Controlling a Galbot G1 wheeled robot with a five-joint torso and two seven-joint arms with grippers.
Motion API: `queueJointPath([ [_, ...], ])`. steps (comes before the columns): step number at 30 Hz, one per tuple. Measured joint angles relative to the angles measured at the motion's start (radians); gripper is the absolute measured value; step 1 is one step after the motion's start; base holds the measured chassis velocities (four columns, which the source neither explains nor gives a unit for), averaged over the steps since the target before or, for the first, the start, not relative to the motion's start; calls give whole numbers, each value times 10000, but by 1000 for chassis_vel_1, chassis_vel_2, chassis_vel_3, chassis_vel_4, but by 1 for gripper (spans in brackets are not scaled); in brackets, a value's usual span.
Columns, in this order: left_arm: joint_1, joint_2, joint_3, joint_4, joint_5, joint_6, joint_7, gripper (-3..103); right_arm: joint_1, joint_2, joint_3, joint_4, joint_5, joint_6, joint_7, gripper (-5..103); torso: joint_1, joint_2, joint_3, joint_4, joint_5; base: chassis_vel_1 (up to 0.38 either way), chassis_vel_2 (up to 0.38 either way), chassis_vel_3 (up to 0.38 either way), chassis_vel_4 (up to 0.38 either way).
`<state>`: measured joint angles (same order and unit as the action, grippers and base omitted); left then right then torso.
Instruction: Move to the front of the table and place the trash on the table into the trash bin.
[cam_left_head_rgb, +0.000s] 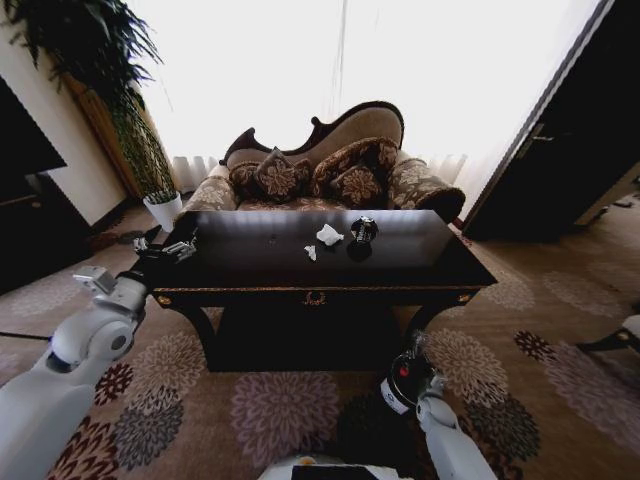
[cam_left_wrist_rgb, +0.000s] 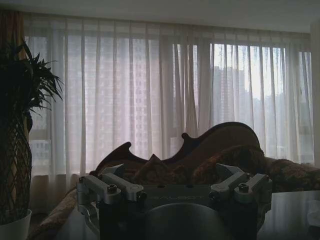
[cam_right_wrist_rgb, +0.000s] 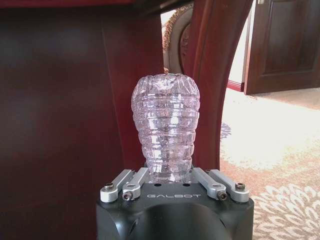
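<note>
Gripping clear bottle (cam_right_wrist_rgb: 166, 127), R pincer (cam_right_wrist_rgb: 172, 176).

Dark glossy table (cam_left_head_rgb: 250, 262) with gold front emblem stands before sofa (cam_left_head_rgb: 330, 165). On top, toward sofa side: crumpled white paper wad (cam_left_head_rgb: 329, 235), small white scrap (cam_left_head_rgb: 311, 252) just in front of it, dark shiny roundish object (cam_left_head_rgb: 364, 231) close beside wad.
</note>
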<state>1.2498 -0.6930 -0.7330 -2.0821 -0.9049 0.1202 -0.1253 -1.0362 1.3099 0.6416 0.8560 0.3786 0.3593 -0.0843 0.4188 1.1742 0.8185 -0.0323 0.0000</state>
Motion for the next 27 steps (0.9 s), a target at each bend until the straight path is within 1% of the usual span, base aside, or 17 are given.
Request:
queueJointPath([
  [4, -6, 0, 8, 4, 0, 3, -4, 100, 437, -66, -8, -828, 120, 7, -192, 23, 0, 0, 0, -2, 1, 0, 0, 0, 0],
  [9, -8, 0, 14, 6, 0, 5, -4, 100, 630, -59, 129, -1062, 573, -126, -225, 23, 0, 1, 0, -1, 1, 0, 0, 0, 0],
  [15, -11, -1, 18, 10, 0, 6, -5, 100, 744, -177, 284, -1347, 598, -146, -252, 23, 0, 0, 0, -1, 0, 0, 0, 0, 0],
  [16, -12, -2, 19, 11, 1, 6, -5, 100, 773, -222, 370, -1472, 596, -127, -319, 20, 0, 0, 0, -2, 1, 0, 0, 0, 0],
  [17, -13, -3, 20, 12, 1, 6, -5, 100, 791, -253, 422, -1553, 599, -94, -359, 20, 0, 0, 0, -3, 2, 0, 0, 0, 0],
  [18, -14, -4, 21, 12, 2, 6, -4, 100, 810, -289, 468, -1633, 608, -58, -401, 24, 0, 0, 0, -2, 1, 0, 0, 0, 0],
  [19, -14, -4, 21, 12, 2, 6, -4, 100, 810, -289, 468, -1633, 608, -58, -401, 24, 0, 0, 0, -2, 1, 0, 0, 0, 0],
  [22, -14, -5, 24, 15, 5, 6, -5, 100, 819, -385, 573, -1754, 716, -15, -483, 40, 0, 0, -1, -2, 1, 0, 0, 0, 0],
  [24, -14, -5, 25, 15, 5, 6, -5, 100, 816, -402, 608, -1760, 753, -11, -500, 40, 0, 0, -1, -2, 1, 0, 0, 0, 0],
  [27, -14, -6, 27, 15, 8, 6, -5, 100, 760, -414, 708, -1630, 943, 21, -550, 56, 0, 0, -1, -3, 2, 0, 0, 0, 0],
])
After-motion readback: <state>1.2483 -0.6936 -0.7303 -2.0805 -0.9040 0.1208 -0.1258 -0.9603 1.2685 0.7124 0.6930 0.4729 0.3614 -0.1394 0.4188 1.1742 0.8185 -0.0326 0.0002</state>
